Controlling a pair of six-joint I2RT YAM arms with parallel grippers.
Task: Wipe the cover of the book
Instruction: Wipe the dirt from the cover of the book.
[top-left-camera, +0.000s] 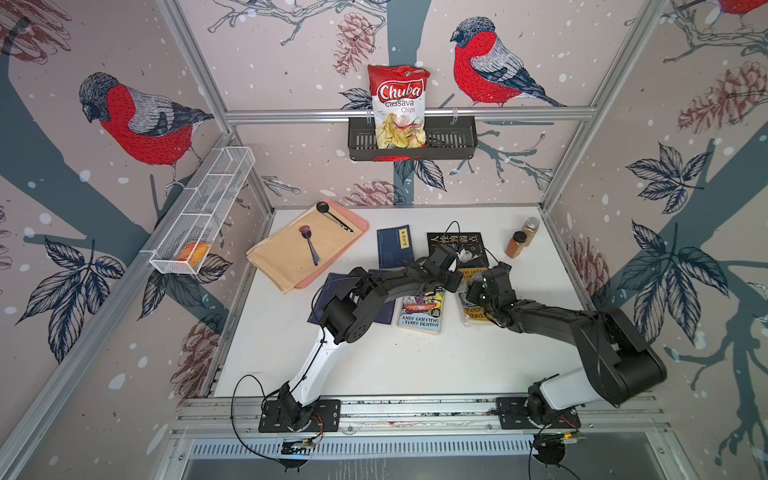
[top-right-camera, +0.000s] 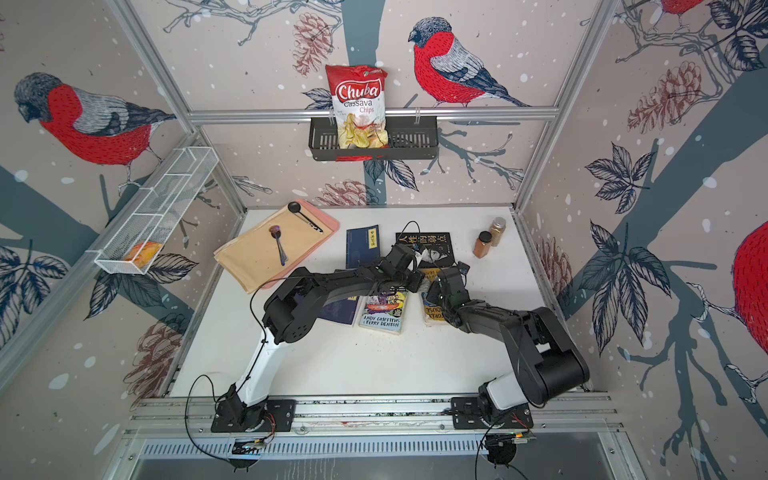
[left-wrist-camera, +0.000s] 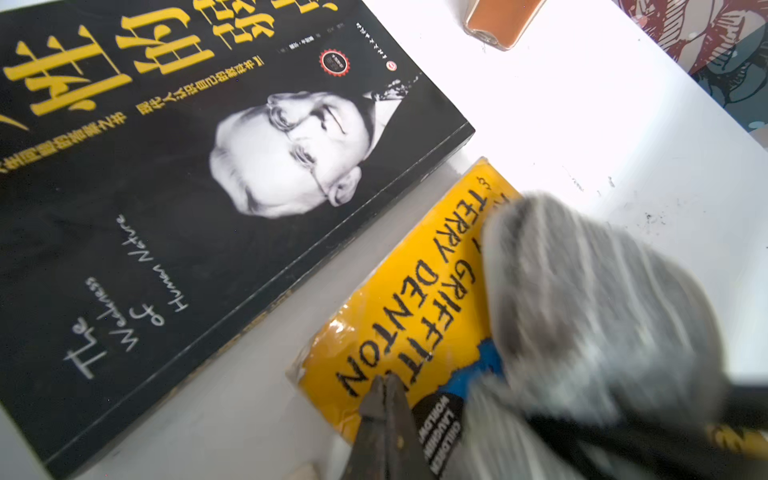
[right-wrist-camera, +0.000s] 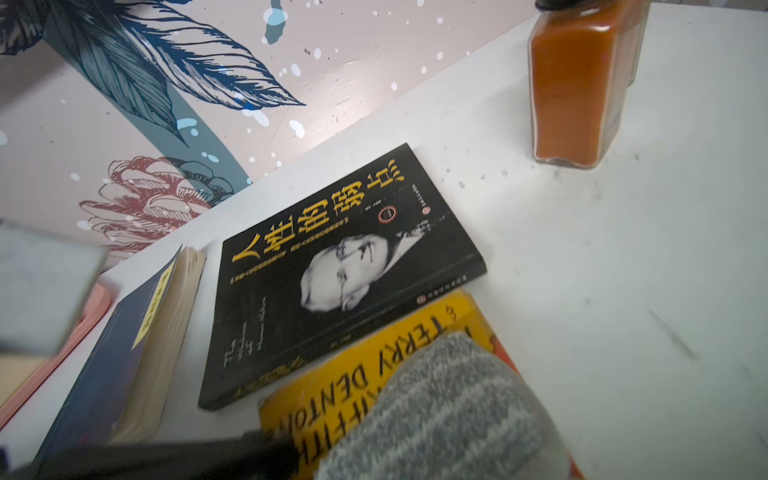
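The book (left-wrist-camera: 395, 291) is yellow with black "Griffiths / Terry Denton" lettering and lies flat on the white table, mostly under the arms in both top views (top-left-camera: 471, 313). A grey knitted cloth (left-wrist-camera: 582, 291) moves over its cover and fills the near part of the right wrist view (right-wrist-camera: 436, 415). My right gripper (top-left-camera: 478, 291) is shut on the cloth, with its fingers hidden under it. My left gripper (left-wrist-camera: 384, 380) is shut, its tips pressed on the cover near the book's edge beside the cloth.
A black book (left-wrist-camera: 166, 187) lies just behind the yellow one. Two spice jars (top-left-camera: 515, 244) stand at the back right. Another Griffiths book (top-left-camera: 420, 311) and dark blue books (top-left-camera: 392, 247) lie to the left. Further left is a pink tray (top-left-camera: 361, 226) with spoons.
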